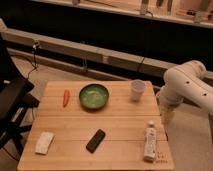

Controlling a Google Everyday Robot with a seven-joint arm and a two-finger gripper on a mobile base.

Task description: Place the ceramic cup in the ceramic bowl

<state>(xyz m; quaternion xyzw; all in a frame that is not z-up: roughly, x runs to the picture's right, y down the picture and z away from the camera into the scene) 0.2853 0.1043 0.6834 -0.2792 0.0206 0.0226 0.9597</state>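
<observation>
A white ceramic cup (137, 90) stands upright on the wooden table (120, 125) near its far right corner. A green ceramic bowl (93, 96) sits to the cup's left at the far middle of the table, with a gap between them. My white arm (187, 87) comes in from the right. My gripper (167, 118) hangs pointing down just off the table's right edge, lower than and to the right of the cup, and it holds nothing that I can see.
A red chilli pepper (66, 97) lies left of the bowl. A black flat object (96, 140) lies at the front middle, a white sponge (44, 142) at the front left, a white tube (149, 141) at the front right. A dark chair (12, 107) stands to the left.
</observation>
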